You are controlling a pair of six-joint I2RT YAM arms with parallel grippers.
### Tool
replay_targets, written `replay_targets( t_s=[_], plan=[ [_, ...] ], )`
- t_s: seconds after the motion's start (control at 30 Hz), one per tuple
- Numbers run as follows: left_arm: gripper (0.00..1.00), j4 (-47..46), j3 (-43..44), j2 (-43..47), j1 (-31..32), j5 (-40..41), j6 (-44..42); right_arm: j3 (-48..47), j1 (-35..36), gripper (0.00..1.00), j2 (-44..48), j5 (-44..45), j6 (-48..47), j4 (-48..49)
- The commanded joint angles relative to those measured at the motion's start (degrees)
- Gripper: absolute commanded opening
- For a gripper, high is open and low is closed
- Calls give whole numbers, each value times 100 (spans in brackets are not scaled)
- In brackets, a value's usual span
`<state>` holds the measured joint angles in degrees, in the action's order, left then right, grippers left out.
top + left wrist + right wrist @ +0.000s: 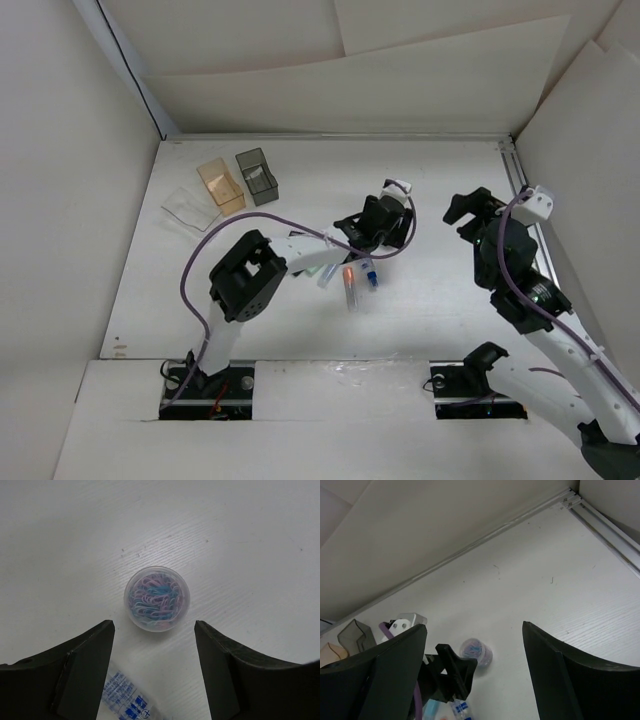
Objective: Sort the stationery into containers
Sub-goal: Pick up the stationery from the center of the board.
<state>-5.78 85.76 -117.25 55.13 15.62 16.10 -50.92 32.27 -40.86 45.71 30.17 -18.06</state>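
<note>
Stationery first — a clear round tub of pastel clips [157,599] stands on the tabletop [250,540] just ahead of the left end effector [155,630], fingers spread; a blue-labelled white tube [127,700] lies near. Right end effector [474,626] hangs spread too — containers [222,186] well apart.

**No writing can be read; only one item carries print.**
The white tube [114,677], lying at the near edge of the left wrist view, has a label [126,698] with short rows of blue characters. They are too small and blurred to make out. Towards the tube's near right end sits what looks like a small circled mark [145,714], also blue. In the right wrist view, at the near left, the same print is only blue blotches. From the top camera it is just a blue speck.
</note>
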Motion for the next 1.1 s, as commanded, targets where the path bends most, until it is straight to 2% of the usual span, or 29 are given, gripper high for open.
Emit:
replay_targets(
  t_s=[0.0,0.27,0.5,0.63,0.67,0.7,0.8,1.07],
  plan=[
    [62,340,424,-148,32,135,-151,-41,-63,83,-1,-238,-196,162],
    [66,499,1117,-789,32,266,-256,11,-63,87,52,-519,-310,277],
    [64,622,1374,-1107,32,266,-256,64,-63,88,-1,-520,-363,330],
    [51,500,1374,-1107,32,328,-256,64,-63,88,-1,-572,-363,330],
    [37,499,1374,-1107,32,380,-256,64,-63,88,-1,-572,-363,330],
    [31,499,1374,-1107,32,442,-256,64,-63,88,-1,-572,-363,330],
    [22,148,935,-748,32,442,-178,64,-63,88,-1,-572,-363,330],
    [22,-169,30,1043,-423,152,253,-50,-63,88,-53,-458,-363,277]
  ],
)
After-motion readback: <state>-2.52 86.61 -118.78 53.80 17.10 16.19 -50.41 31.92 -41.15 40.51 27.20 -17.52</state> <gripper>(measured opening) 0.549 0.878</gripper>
